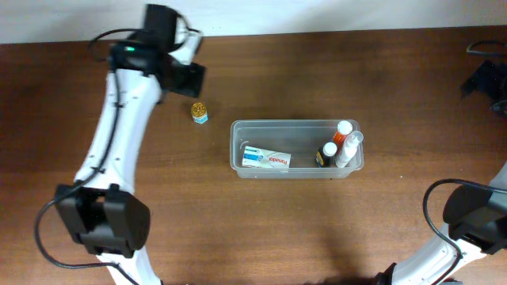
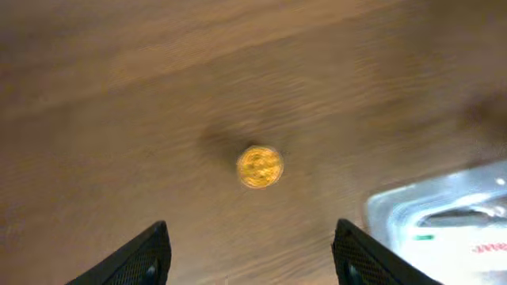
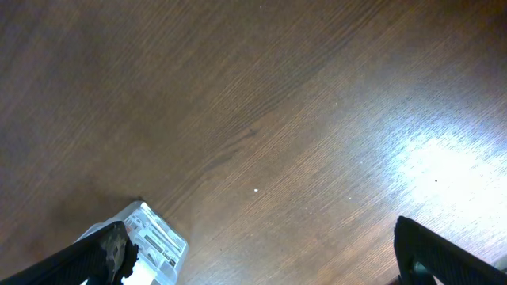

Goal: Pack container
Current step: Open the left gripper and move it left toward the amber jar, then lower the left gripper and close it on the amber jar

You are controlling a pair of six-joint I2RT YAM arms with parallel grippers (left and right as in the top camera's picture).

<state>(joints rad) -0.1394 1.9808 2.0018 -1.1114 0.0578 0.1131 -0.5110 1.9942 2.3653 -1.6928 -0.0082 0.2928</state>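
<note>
1. Two end effectors: left end effector spread above the jar, right end effector spread over the counter.
2. One container, mid-counter.
3. One white box inside; print unreadable.
4. Three bottles at its right end.
5. One gold-capped jar outside, left.

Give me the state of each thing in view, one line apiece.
container: open-topped, upright, partly packed.
white box: lying flat inside the container.
white-capped bottles: inside the container, at its right end.
gold-capped bottle: upright, outside the container, not yet packed.
left gripper: open, above the gold-capped bottle, holding nothing.
right gripper: open, holding nothing.
</note>
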